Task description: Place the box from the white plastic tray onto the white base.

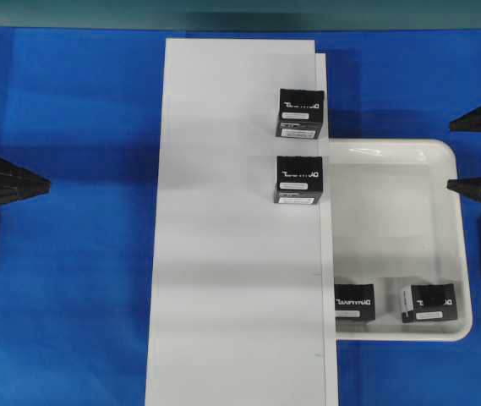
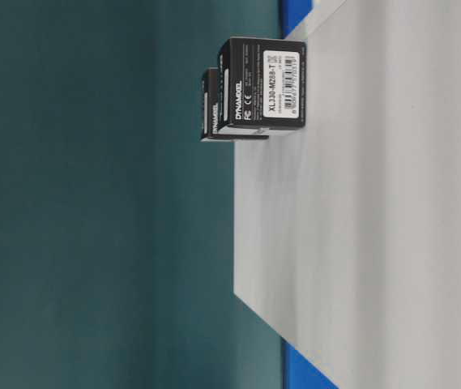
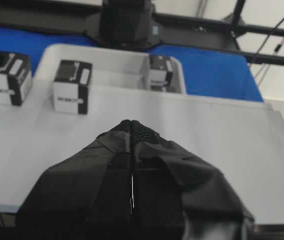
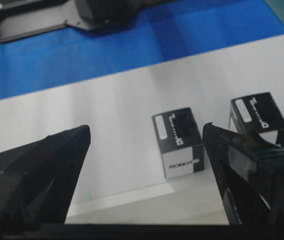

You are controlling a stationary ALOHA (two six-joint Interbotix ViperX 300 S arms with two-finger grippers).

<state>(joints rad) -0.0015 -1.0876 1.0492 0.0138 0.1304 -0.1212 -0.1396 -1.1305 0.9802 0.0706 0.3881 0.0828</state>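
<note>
The long white base (image 1: 240, 254) carries two black boxes, a far one (image 1: 299, 112) and a near one (image 1: 298, 179), both at its right edge. The rimmed white tray (image 1: 392, 228) lies to the right and holds two more boxes at its front, one (image 1: 354, 302) next to the base and one (image 1: 429, 302) further right. My left gripper (image 1: 46, 183) is shut and empty, left of the base. My right gripper (image 1: 453, 154) is open and empty over the tray's far right rim. In the right wrist view the gripper (image 4: 145, 130) faces the near box (image 4: 177, 142).
A blue cloth (image 1: 71, 279) covers the table around the base and tray. The table-level view shows the two boxes (image 2: 262, 85) standing on the base (image 2: 376, 227). The left wrist view shows the tray rim (image 3: 107, 50) beyond the base.
</note>
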